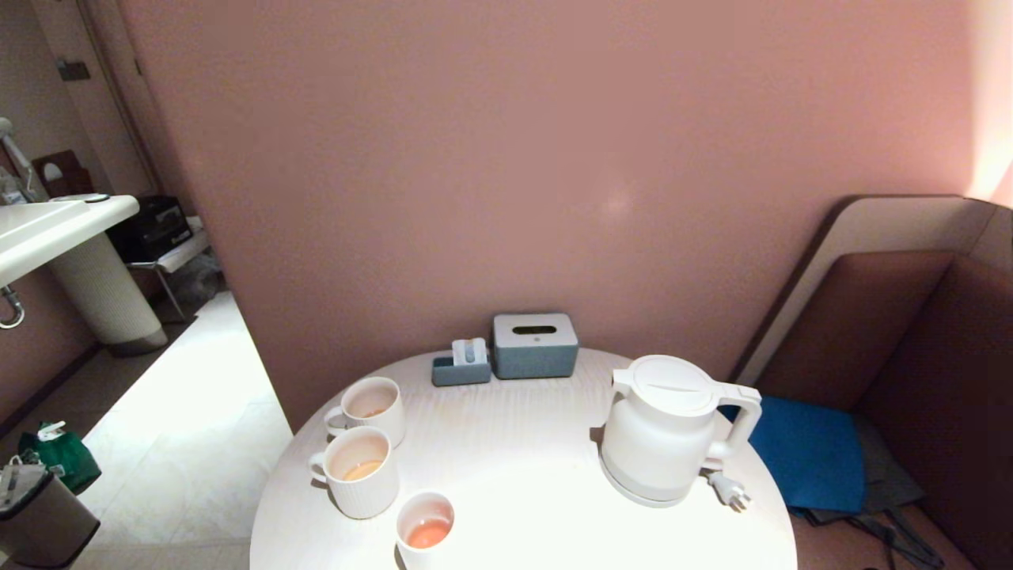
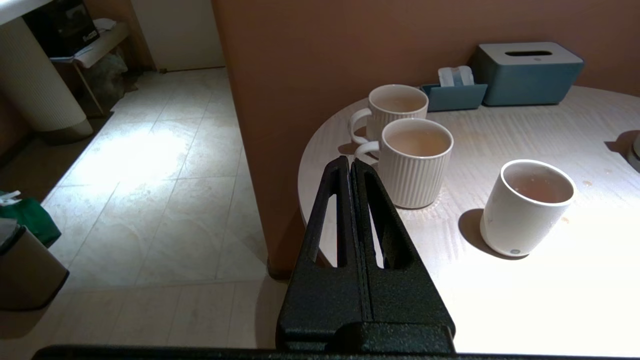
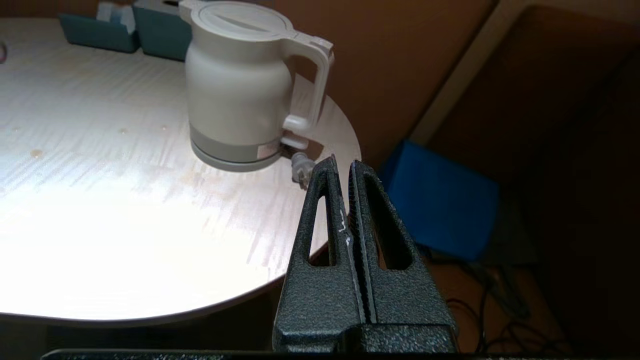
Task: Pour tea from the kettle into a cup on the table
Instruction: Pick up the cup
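The white kettle stands upright on its round base on the right side of the round pale table, lid shut, handle turned right, short plug beside it. A small smooth white cup sits at the table's front edge with orange-brown tea in it. In the left wrist view the cup stands off to one side of my left gripper, which is shut and empty over the table's left rim. My right gripper is shut and empty, off the table's right edge, short of the kettle. Neither arm shows in the head view.
Two ribbed white mugs with handles stand at the table's left, each with a little tea. A blue-grey tissue box and a small holder sit at the back by the wall. A blue cushion lies on the bench to the right.
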{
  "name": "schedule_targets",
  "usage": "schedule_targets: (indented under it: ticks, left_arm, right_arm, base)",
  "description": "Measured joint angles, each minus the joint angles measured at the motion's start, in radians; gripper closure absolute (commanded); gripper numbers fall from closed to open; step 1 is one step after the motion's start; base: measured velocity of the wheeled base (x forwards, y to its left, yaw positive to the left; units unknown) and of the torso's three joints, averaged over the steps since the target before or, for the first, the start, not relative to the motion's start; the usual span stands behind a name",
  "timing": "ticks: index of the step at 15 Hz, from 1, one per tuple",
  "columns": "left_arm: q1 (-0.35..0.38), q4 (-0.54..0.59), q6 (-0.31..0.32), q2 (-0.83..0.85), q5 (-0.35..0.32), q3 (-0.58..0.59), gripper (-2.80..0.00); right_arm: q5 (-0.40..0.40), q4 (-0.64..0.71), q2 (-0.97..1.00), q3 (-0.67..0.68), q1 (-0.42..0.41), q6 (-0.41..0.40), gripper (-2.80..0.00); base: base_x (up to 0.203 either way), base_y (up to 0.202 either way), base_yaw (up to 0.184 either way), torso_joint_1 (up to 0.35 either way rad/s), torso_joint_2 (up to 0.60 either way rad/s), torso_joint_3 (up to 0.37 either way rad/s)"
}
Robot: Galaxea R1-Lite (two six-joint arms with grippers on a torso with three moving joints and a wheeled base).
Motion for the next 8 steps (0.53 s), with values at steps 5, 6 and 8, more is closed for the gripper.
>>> schedule_targets:
  ticks: [5, 6, 8]
  left_arm:
    - [0.000, 0.000, -0.001, 0.000, 0.000, 0.000, 0.00]
    - [0.000, 0.000, -0.001, 0.000, 0.000, 0.000, 0.00]
    - [0.000, 0.001, 0.000, 0.000, 0.001, 0.000, 0.00]
  right_arm:
    - [-0.028, -0.010, 0.000, 0.010, 0.000, 0.144, 0.00]
    - [-0.029, -0.010, 0.000, 0.011, 0.000, 0.147, 0.00]
    - [-0.030, -0.010, 0.000, 0.011, 0.000, 0.148, 0.00]
  base:
    - [0.000, 0.000, 0.000, 0.000, 0.00, 0.000]
    - [0.000, 0.000, 0.000, 0.000, 0.00, 0.000]
    - [0.000, 0.000, 0.000, 0.000, 0.00, 0.000]
